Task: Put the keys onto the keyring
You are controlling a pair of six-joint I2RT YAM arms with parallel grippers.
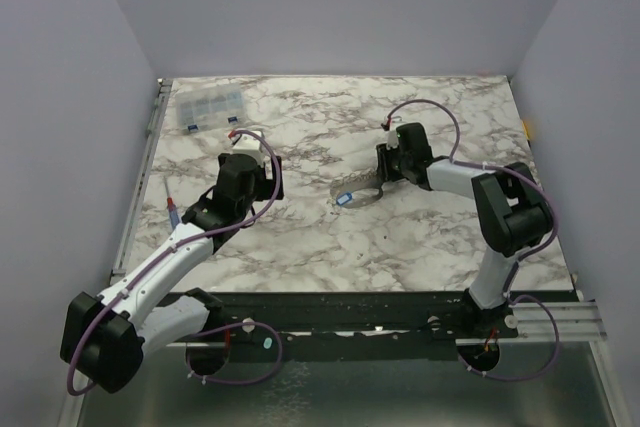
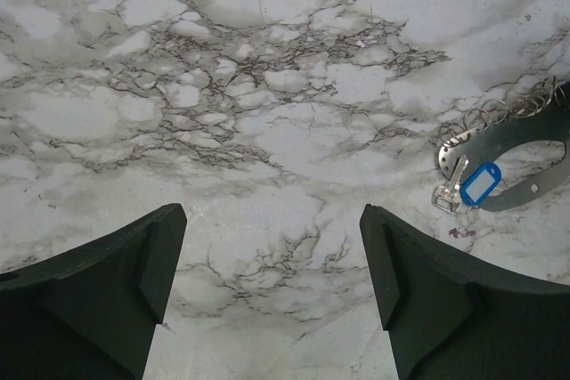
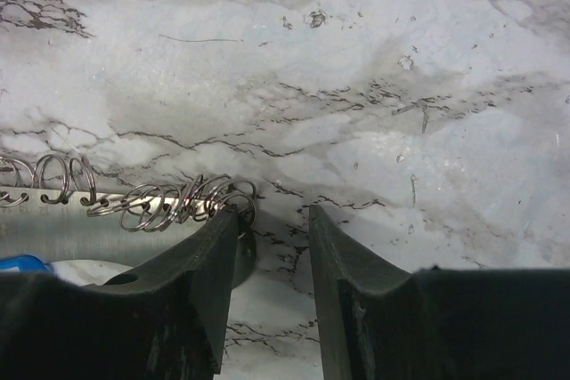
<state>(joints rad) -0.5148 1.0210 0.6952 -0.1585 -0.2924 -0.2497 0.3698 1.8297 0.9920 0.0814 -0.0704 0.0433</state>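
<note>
While the ring lies flat, the right claw sits at its end

Although the keyring (image 1: 362, 190) lies on the marble table (image 1: 300, 247) near its middle, nothing looks threaded onto it by either arm, so the step in hand seems to be getting hold of the ring itself. The right gripper (image 3: 272, 220) is down at the ring's end. Its jaws stand a narrow gap apart with just the end of the grey band and a wire ring poking in between them, and one finger (image 3: 200, 291) touches or overlaps the band beside a cluster of small wire rings (image 3: 174, 205). A blue tag (image 2: 481, 182) lies against the ring. The left gripper (image 2: 272, 220) hovers well apart from it, jaws spread wide and empty. I cannot pick out keys for certain. Next, the right claw probably needs to shift sideways so the thin band sits between its pads before pinching. The band lies flat on the marble, so it may slide away instead of lifting.
</note>
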